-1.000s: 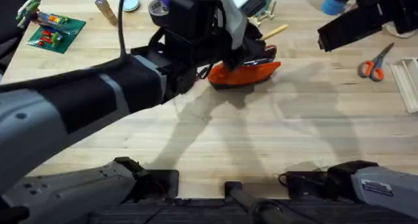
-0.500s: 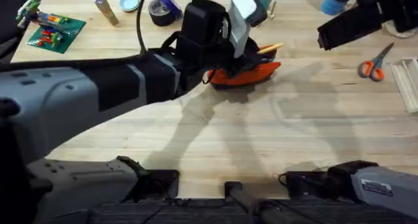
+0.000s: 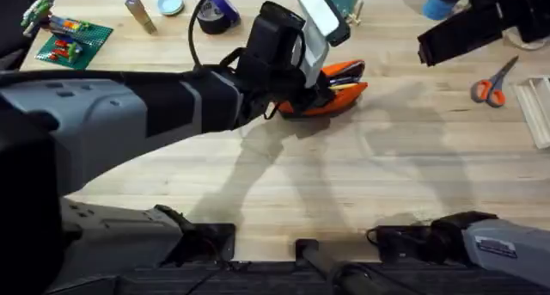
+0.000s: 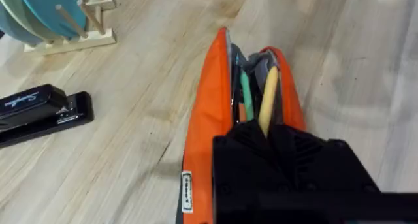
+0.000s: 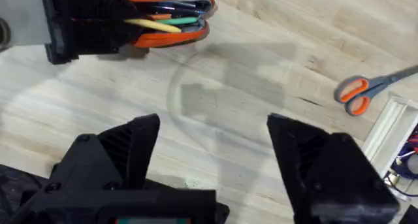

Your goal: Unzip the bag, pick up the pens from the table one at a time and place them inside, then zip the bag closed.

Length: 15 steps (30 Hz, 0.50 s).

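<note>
Left hand [image 4: 268, 142] clenched on yellow pen [image 4: 268, 96], tip inside open orange bag [image 4: 206, 119] near the desk's [image 3: 344, 183] far edge; right hand [image 5: 212, 155] released, empty

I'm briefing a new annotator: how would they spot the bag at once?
On the light wooden table, look toward the far middle, under the left claw. The bag is an orange fabric pouch, zipper open, with a yellow pen poking out; the black stapler beside it is hard and dark.

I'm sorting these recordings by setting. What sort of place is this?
Probably a lab workbench for robot handling trials: a light wooden table scattered with desk items, such as a black stapler, orange-handled scissors and an orange pencil pouch, plus a toy-brick plate.
</note>
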Available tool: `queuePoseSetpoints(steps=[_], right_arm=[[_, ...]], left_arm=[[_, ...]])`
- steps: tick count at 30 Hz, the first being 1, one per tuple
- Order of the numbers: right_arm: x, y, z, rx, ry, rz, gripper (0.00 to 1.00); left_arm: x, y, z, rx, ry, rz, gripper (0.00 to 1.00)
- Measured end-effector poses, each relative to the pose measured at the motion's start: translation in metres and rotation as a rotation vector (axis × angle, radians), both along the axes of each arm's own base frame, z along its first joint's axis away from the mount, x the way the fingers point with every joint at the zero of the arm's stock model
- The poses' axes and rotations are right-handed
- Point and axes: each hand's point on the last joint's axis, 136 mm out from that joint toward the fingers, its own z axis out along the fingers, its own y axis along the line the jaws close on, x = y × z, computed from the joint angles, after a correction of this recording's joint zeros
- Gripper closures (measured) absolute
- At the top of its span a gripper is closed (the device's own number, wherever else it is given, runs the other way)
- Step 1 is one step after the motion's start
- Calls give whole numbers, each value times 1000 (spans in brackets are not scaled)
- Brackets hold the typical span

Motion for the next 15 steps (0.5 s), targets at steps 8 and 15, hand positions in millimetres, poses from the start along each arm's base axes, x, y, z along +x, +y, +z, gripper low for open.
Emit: queuePoseSetpoints(steps=[8,15], right_arm=[[0,0,0,0,0,0,6],[0,0,0,0,0,0,6]], left_arm=[[5,2,1,6,-20,22,959],[7,5,-2,30,-21,44,960]])
